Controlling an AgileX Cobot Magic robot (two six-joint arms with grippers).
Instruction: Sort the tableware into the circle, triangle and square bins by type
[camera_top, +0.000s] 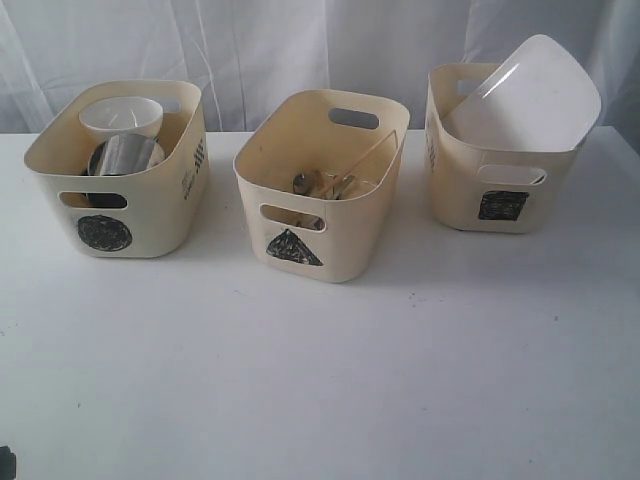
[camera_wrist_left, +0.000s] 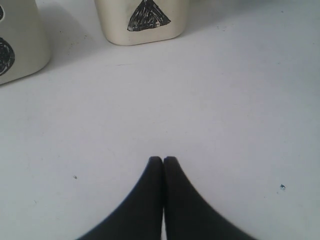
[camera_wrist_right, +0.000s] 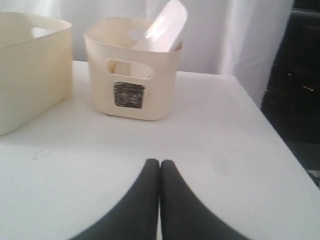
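Exterior looks down on my whole counter from the front. Left wrist, low and near, shares the triangle bin; right wrist shares the square bin.

left tool closed, right tool closed

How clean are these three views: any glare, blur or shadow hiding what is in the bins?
Exterior view: soft even light, faint shadows, but the cutlery in the triangle bin is blurry and hard to separate. Left wrist view: the left hand is a featureless black shape. Right wrist view: the plate is washed out against the curtain.
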